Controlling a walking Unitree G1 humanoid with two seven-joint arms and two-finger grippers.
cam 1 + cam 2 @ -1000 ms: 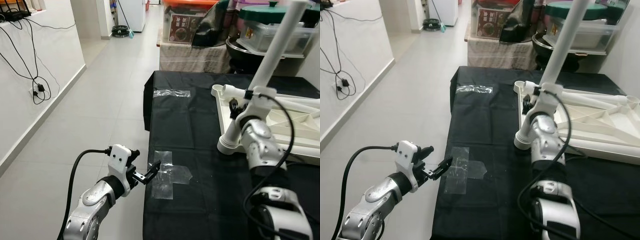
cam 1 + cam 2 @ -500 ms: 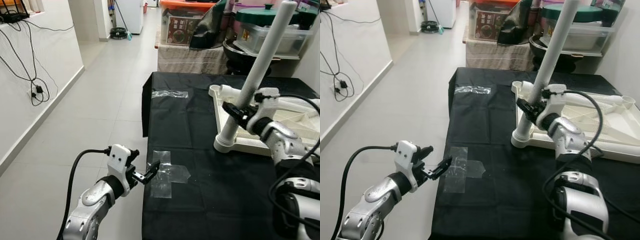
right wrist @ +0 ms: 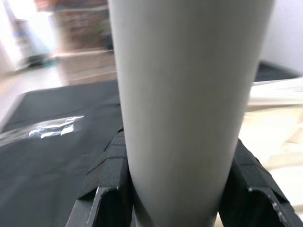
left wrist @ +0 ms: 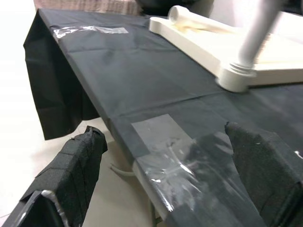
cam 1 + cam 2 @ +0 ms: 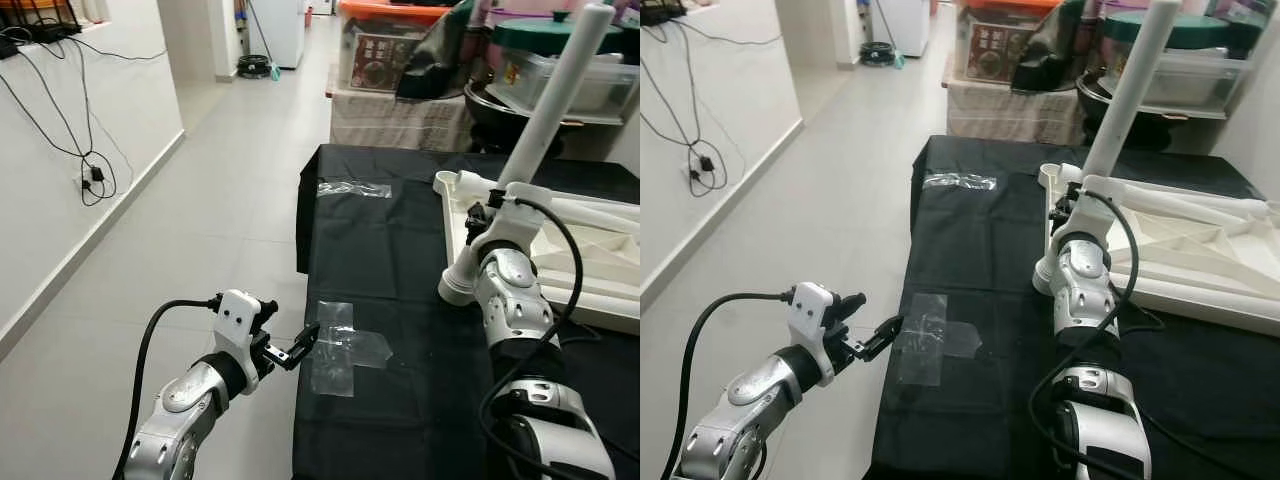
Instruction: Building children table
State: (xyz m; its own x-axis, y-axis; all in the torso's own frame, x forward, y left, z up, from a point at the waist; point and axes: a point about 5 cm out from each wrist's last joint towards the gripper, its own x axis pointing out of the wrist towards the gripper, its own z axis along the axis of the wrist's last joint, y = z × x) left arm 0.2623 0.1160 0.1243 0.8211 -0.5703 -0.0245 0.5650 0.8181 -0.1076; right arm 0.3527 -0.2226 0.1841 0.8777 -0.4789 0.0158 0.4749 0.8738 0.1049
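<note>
Right wrist view shows the right gripper (image 3: pixel 173 198) clamped around the white table leg (image 5: pixel 553 100), seated tilted in the overturned tabletop (image 5: pixel 600 270)'s corner socket. Left gripper (image 4: pixel 161 179) hangs open. Twisting crookedly could jam the leg.

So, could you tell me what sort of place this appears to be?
Most likely a lived-in home: a tiled floor leading down a hallway, stacked storage boxes and pots behind the black-covered table, and cables hanging along the wall.
</note>
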